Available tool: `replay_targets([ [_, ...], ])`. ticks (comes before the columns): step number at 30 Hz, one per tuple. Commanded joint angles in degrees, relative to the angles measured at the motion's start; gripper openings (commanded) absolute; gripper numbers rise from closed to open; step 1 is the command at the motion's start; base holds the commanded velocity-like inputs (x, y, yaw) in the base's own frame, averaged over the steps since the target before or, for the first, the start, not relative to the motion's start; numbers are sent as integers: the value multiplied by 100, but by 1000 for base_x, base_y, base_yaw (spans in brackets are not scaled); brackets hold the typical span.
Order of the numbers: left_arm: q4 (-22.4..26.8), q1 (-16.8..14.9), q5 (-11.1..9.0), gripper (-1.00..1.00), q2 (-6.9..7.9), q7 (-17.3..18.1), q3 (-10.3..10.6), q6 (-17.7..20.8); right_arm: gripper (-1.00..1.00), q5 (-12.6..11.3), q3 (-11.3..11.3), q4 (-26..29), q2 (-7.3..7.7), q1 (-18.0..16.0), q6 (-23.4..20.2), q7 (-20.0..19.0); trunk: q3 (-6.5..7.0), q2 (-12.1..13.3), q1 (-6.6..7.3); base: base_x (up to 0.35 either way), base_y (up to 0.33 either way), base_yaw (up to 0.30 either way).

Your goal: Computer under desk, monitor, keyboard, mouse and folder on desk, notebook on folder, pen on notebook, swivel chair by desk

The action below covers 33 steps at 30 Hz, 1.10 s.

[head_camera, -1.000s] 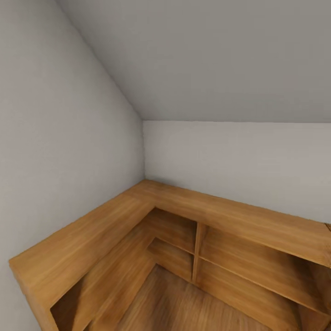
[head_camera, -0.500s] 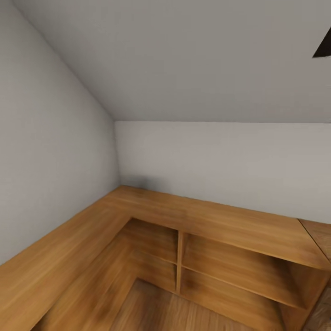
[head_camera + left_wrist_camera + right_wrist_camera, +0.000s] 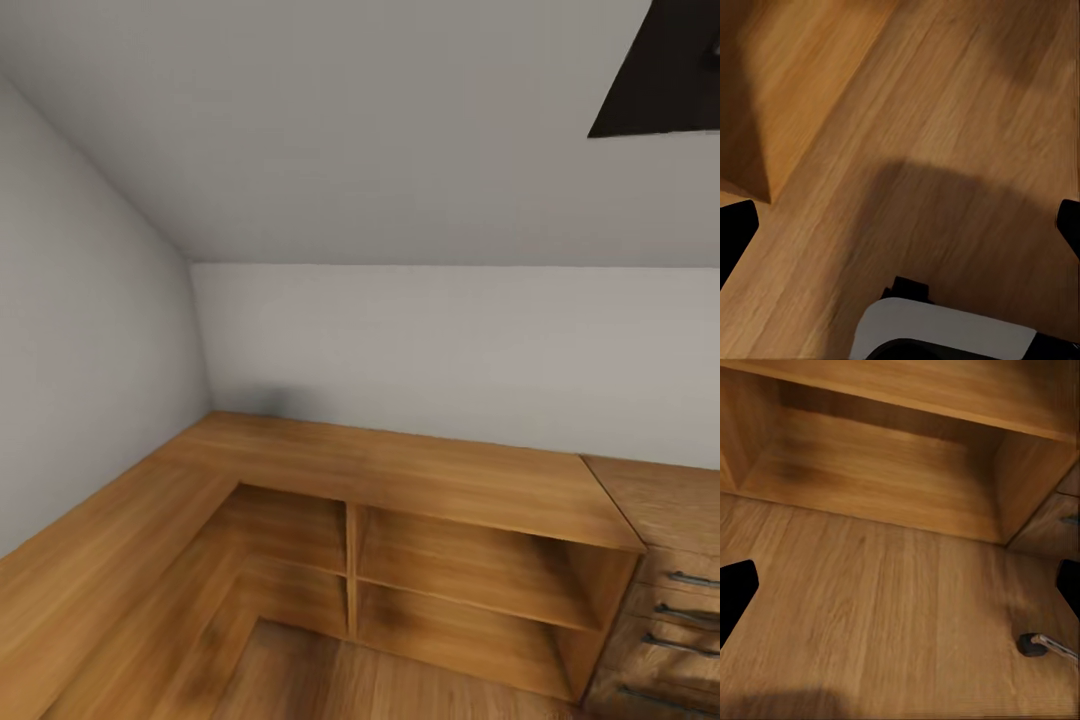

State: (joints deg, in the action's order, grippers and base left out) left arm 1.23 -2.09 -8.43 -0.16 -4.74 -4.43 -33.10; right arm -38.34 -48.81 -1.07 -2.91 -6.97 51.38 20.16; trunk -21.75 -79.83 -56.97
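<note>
The robot's body shows little of itself. In the left wrist view, the left gripper [image 3: 900,225] has two black fingertips [image 3: 735,229], blunt and matte, with angled inner edges, one at each side of the frame. Behind and between them sits a rounded white housing [image 3: 945,326] with a matte shell, edged in black, and a small black block [image 3: 907,287] juts from its front. In the right wrist view, the right gripper [image 3: 900,585] has the same black fingertips [image 3: 736,585], plain and unmarked.
</note>
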Motion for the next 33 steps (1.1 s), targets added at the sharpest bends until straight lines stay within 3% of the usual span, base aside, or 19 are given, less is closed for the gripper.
replay_targets([
  [1,0,-2,17,100,-2,-4,-42,-17,100,5,-43,-10,-3,-6,7,31,-7,-4,0,1,0,-300],
  [8,0,-2,12,100,2,-6,-46,-21,100,-43,-19,-8,16,-6,19,-49,-7,-4,0,0,0,-300],
  [17,7,-2,2,100,3,-58,-58,-21,100,-319,-5,-8,33,-6,19,-71,-7,-4,0,0,0,-300],
  [33,17,-2,-3,100,-10,-65,-44,-29,100,-367,-5,-8,36,-6,4,-99,-7,-4,0,0,0,-299],
])
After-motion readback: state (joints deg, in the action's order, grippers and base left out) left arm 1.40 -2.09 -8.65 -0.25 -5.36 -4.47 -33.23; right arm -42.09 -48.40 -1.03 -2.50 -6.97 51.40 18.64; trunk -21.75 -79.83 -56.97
